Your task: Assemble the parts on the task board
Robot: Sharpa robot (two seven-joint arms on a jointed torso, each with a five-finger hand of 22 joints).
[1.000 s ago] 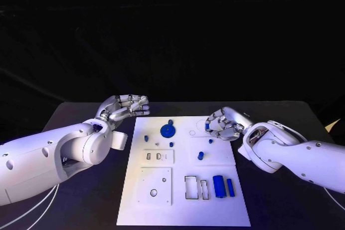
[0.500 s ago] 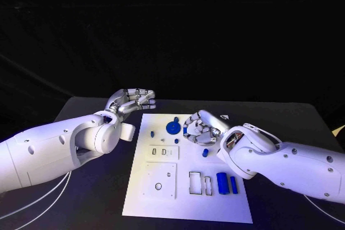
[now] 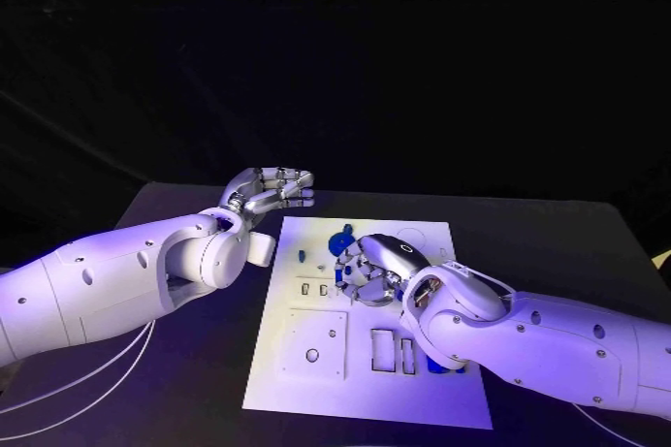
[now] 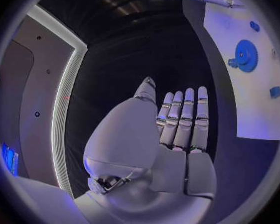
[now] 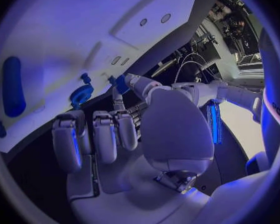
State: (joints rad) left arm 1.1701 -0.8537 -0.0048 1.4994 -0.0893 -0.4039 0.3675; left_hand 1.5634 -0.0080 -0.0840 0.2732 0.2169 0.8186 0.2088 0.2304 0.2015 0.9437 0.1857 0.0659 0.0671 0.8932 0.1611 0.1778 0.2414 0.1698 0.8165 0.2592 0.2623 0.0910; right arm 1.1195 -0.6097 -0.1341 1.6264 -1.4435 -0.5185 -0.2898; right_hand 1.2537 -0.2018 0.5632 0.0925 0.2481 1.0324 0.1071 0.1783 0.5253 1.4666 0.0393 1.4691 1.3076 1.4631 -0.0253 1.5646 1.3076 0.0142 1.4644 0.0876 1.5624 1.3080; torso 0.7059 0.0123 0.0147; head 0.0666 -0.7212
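White rectangular task board (image 3: 315, 384): lies flat at the middle of the black counter (image 3: 559, 243), long side running away from the robot.

Round blue gear part (image 3: 340, 243): sits on the far end of the board, also visible in the left wrist view (image 4: 244, 55). A smaller blue piece (image 4: 275, 91) lies on the board near it.

Blue cylinder part (image 5: 13, 86): lies on the board; in the head view the right arm hides most of it.

Left hand (image 3: 269, 193): held above the counter just beside the board's far left corner, its fingers (image 4: 184, 118) laid straight together and stretched out beyond the palm, grasping nothing.

Right hand (image 3: 375, 270): hovers over the middle of the board, just this side of the gear. A small blue part (image 5: 122, 83) sits pinched at the tip of its thumb and a finger; the other fingers (image 5: 96, 134) are bent alongside.
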